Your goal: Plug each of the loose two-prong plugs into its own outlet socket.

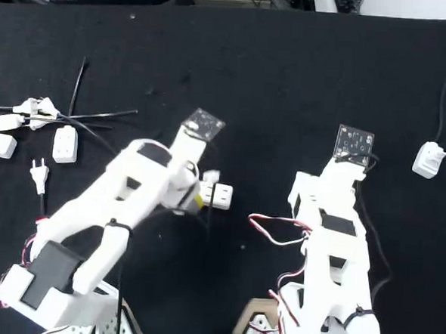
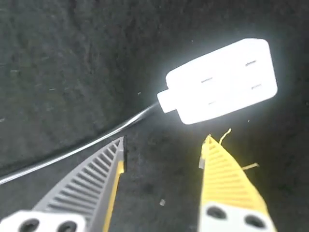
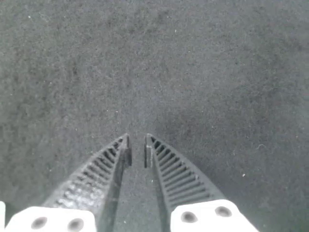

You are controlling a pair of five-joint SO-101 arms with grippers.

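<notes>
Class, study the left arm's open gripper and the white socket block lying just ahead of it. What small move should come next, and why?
Probably ease the left gripper forward and down until its open jaws straddle the white socket block, then close. The block lies just past the jaw tips, not between them, and its slots look empty.
</notes>
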